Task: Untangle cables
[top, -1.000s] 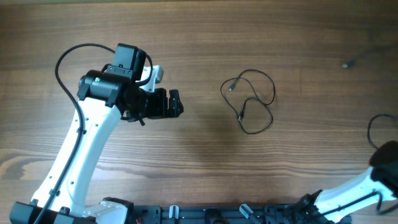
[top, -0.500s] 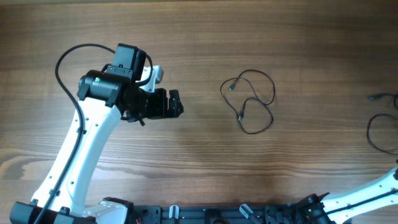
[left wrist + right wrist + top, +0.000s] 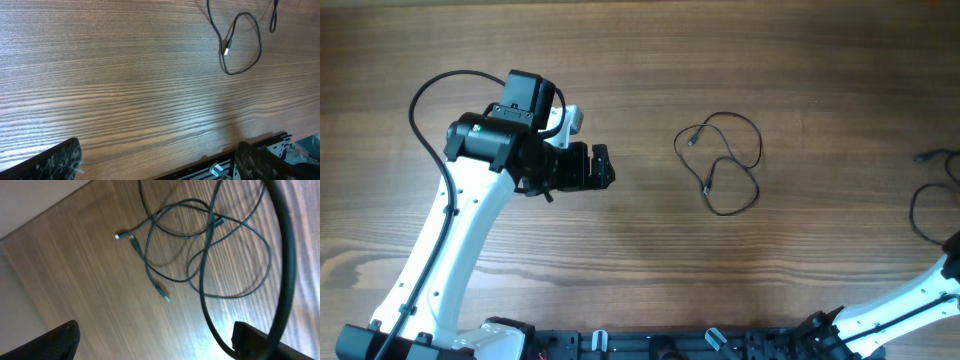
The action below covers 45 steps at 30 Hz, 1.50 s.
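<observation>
- Overhead: the wooden table (image 3: 640, 60) carried one thin black cable loop (image 3: 722, 161) right of centre, lying flat with both plugs free.
- Overhead: a second cable bundle (image 3: 914, 212) lay at the far right edge, partly out of frame and well apart from the loop.
- Overhead: the left gripper (image 3: 603, 165) hung left of the loop with bare wood between them; its opening could not be judged here. The right arm (image 3: 910, 298) entered at the lower right corner.
- Left wrist: the two fingers (image 3: 60, 161) stood wide apart at the bottom corners, nothing between them, touching nothing. The loop sat at the upper right.
- Right wrist: the bundle showed as several thin cables crossing over each other near the table's edge, plugs loose at its left side.
- Right wrist: a thick dark cord (image 3: 286, 240) arced close to the lens on the right, crossing in front of the bundle.
- Right wrist: the right gripper (image 3: 152, 337) was spread wide and empty, above the bundle.
</observation>
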Motion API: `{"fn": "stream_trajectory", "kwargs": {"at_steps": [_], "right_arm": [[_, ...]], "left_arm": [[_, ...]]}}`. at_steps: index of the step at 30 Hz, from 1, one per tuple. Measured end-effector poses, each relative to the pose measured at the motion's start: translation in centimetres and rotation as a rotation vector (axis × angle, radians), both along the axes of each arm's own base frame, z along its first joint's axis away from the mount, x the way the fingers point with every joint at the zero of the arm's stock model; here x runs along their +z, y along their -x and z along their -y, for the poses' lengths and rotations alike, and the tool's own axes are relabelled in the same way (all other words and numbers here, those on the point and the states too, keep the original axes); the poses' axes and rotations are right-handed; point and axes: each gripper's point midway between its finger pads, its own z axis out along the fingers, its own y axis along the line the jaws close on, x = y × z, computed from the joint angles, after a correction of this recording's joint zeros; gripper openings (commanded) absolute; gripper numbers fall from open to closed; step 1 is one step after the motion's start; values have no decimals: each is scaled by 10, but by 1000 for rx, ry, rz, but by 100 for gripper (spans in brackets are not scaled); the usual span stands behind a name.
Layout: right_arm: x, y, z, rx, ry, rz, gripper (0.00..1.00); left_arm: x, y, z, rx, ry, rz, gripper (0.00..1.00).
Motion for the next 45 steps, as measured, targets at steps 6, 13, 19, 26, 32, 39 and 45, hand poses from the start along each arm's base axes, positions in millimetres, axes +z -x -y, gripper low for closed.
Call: {"fn": "stream_trajectory", "kwargs": {"at_steps": [6,13,19,26,32,39,45], "right_arm": [[-38,21,19,-145,-3,-82,100],[-93,45,37,-213,-57,-79,100],[-104,-20,-44,73,-387,184,100],[-119,-31,-84,233,-267,-112,100],[-119,-47,-53,439,34,-262,99],[-122,-43,-113,648,-69,-393,99],[-119,-12,-128,510,-169,-491,100]], "left_arm": [[0,2,-1,0,-2,-8,100],[0,-2,0,0,2,8,100],[0,-2,1,0,2,8,100],[0,-2,1,0,2,8,100],[1,-2,1,0,2,9,100],[2,-5,1,0,6,23,100],[2,-5,1,0,6,24,100]]}}
